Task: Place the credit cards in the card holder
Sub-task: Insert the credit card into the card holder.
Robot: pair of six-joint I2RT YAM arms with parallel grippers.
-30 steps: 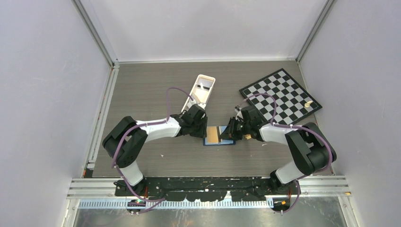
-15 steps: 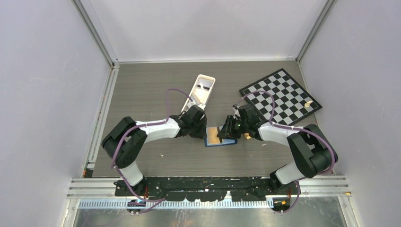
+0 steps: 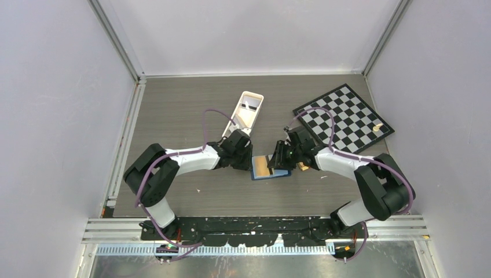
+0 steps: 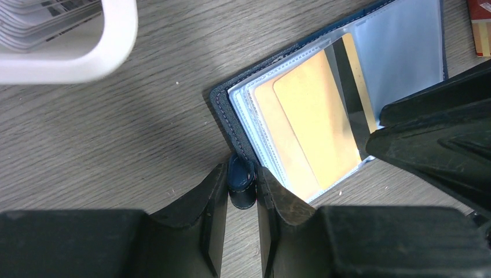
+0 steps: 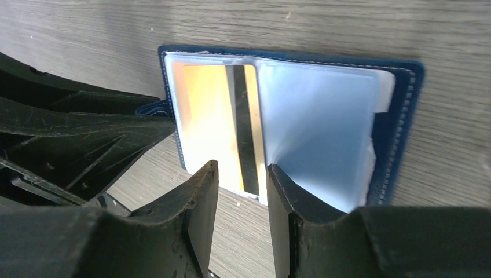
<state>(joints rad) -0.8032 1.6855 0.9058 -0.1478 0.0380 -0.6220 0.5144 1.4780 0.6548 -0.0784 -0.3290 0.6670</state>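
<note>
Left arm [image 3: 191,157] and right arm [image 3: 337,163] are showing white links, black joints, purple cables [image 3: 204,119]; left gripper [image 4: 239,176] is showing matte black wedge fingers [image 4: 209,220].

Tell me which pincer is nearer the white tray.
Left. The left pincer sits just off the near end of the white tray; the right pincer is farther away, across the open card holder.

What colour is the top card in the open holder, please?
Gold card, dark stripe; clearest in right wrist view.
</note>
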